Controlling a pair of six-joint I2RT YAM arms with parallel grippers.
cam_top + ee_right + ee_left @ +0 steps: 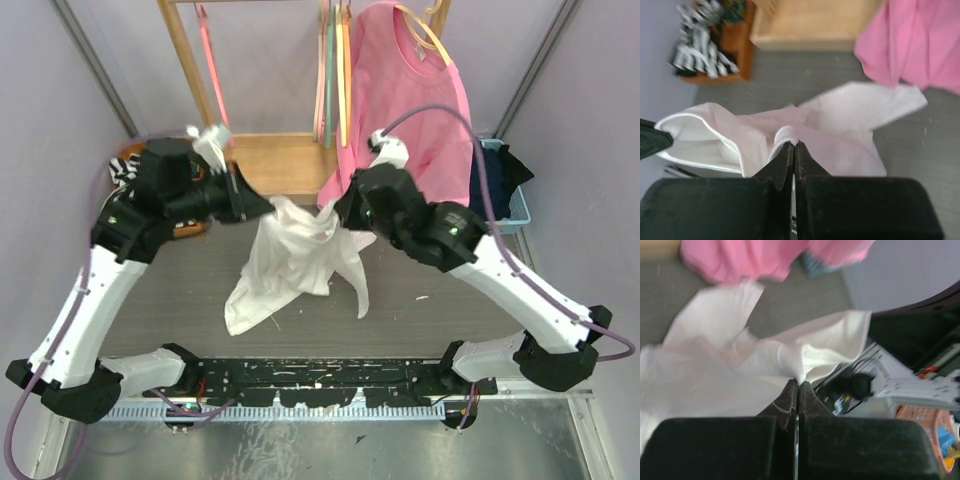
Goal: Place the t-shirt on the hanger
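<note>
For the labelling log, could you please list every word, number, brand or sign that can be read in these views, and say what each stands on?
No text can be read in any view.
The white t-shirt and the pink t-shirt show no print or tag.
The black rail at the bottom of the top view bears small pale marks, too small to tell whether they are lettering.
The left wrist view is too blurred for any lettering.

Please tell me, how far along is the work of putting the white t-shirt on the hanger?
Done: the white t-shirt is picked up, hanging crumpled in the air. In hand: the left end effector and the right end effector are both shut on its cloth. Left: the orange hanger hangs on the rack, not in the shirt; threading it remains.
</note>
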